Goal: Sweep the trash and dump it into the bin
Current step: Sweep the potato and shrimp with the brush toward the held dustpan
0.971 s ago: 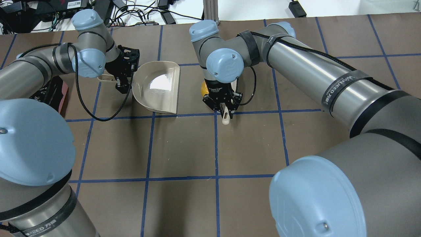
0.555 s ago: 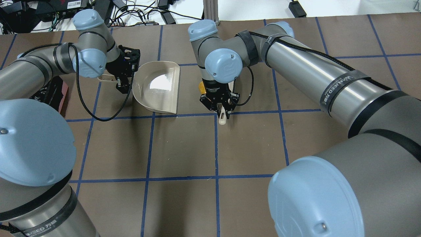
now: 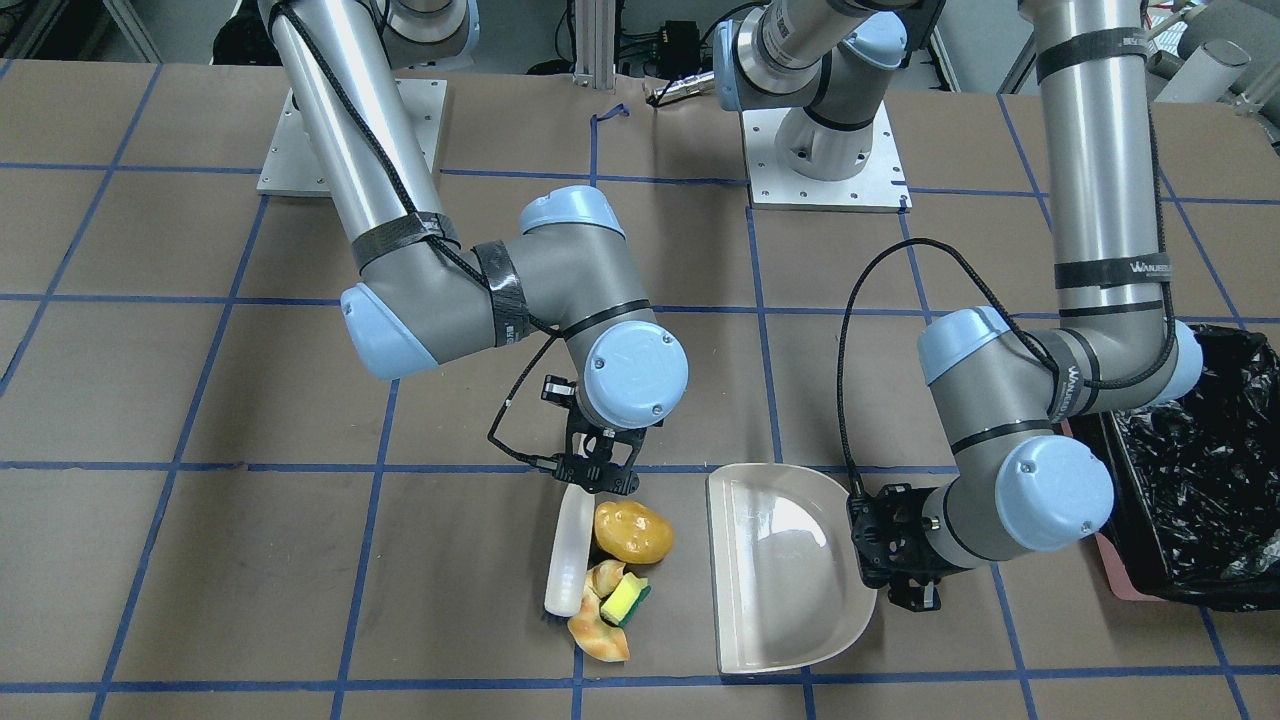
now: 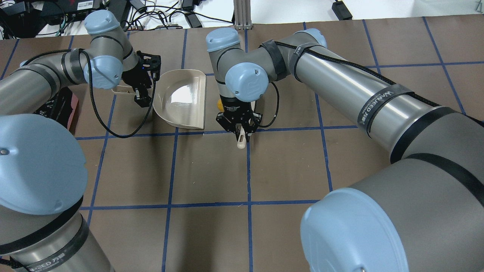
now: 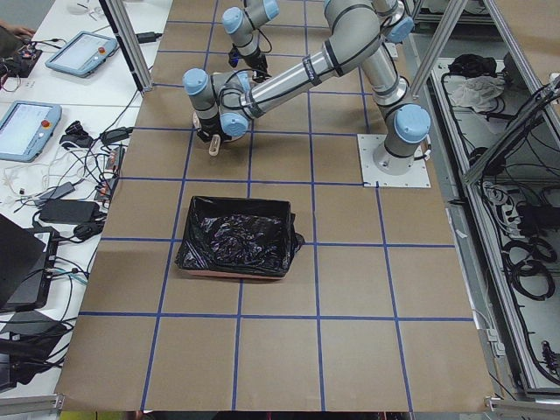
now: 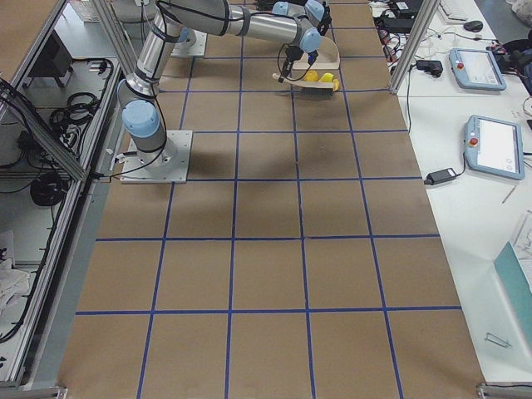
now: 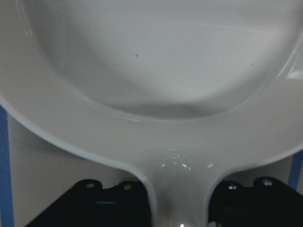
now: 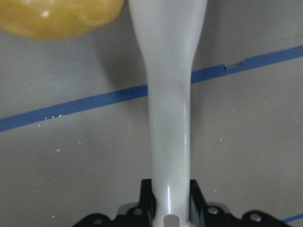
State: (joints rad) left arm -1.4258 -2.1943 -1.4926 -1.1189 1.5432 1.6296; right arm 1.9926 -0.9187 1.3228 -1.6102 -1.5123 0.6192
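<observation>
Nearest the operators' side, the croissant (image 3: pixel 598 622) lies with its long axis roughly along the white sweeper (image 3: pixel 566 553) just beside it; the sponge block (image 3: pixel 626 598) rests against it; the potato (image 3: pixel 632 531) sits beyond; all three lie between the sweeper and the straight mouth of the dustpan (image 3: pixel 780 590). The right gripper (image 3: pixel 600 478) is clamped on the sweeper; the left gripper (image 3: pixel 895 550) is clamped on the dustpan's handle; the bin (image 3: pixel 1190 480) is cut off at the edge; from overhead the arm hides most of the trash.

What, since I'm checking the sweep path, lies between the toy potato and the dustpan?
Nothing. In the front-facing view, only bare brown table separates the potato from the open edge of the dustpan.
</observation>
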